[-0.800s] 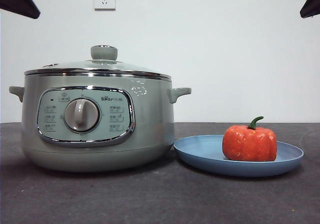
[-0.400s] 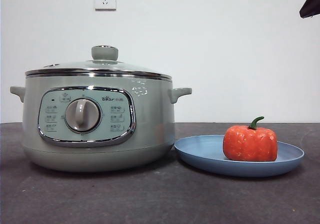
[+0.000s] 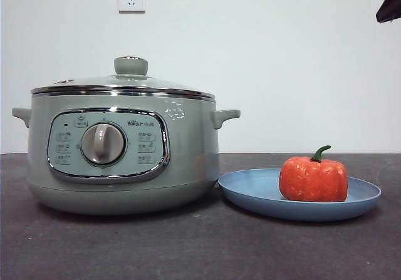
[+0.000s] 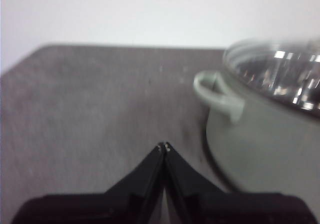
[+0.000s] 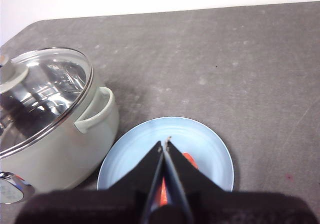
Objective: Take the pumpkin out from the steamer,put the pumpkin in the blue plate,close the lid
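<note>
Left gripper (image 4: 163,146): fingers pressed together and empty, hanging over bare table (image 4: 90,103) beside the steamer's side handle, clear of the pot.
Steamer (image 3: 122,148): stands at the left of the table; chrome-framed panel with a central dial (image 3: 103,144) faces the front camera.
Writing: "Bear" is readable on the panel above the dial, with small characters after it that I cannot make out; the button icons are too small to read.
Lid (image 3: 125,82): sits flat on the chrome rim with its knob (image 3: 130,66) upright; the pot looks closed.
Lid handling: glass and chrome, likely heavy, slick and breakable; the knob is the only sensible grip.
Blue plate (image 3: 299,195): just right of the steamer, its rim close to the pot's base.
Pumpkin (image 3: 312,178): rests upright in the plate, right of centre, green stem curling up.
Pumpkin handling: probably light and rigid with a glossy, slippery skin; grip across the ribbed flanks, not the thin stem.
Right gripper (image 5: 165,145): fingers closed with nothing between them, poised above the plate and pumpkin.
Progress: all three steps appear complete.
</note>
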